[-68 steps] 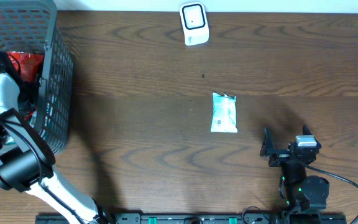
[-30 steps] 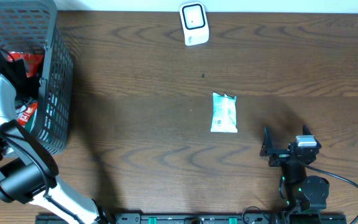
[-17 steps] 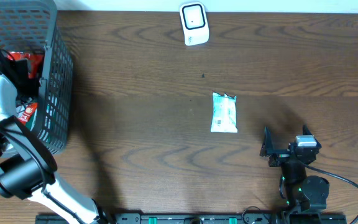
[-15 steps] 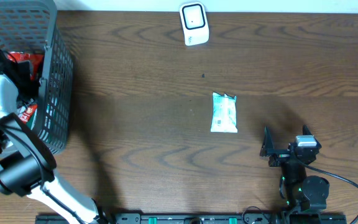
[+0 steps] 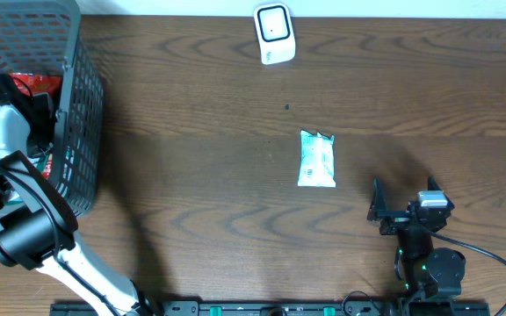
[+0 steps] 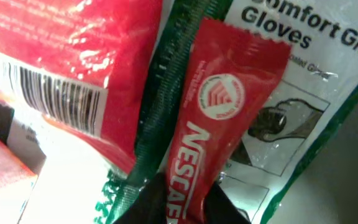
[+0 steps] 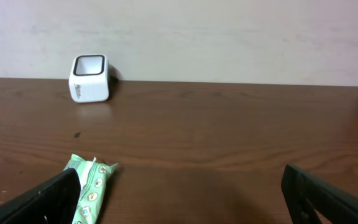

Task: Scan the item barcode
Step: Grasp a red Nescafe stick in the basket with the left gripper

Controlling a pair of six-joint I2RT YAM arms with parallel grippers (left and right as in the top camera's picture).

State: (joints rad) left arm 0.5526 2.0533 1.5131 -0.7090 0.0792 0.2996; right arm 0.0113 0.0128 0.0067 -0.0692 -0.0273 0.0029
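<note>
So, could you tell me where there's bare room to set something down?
Free: the broad table between the basket and the packet, and right of the scanner and packet. Crowded: inside the basket, where the left gripper pinches a sachet among other packs.

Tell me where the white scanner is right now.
Overhead, the white scanner stands at the far edge of the table, near centre, beyond the green packet.
</note>
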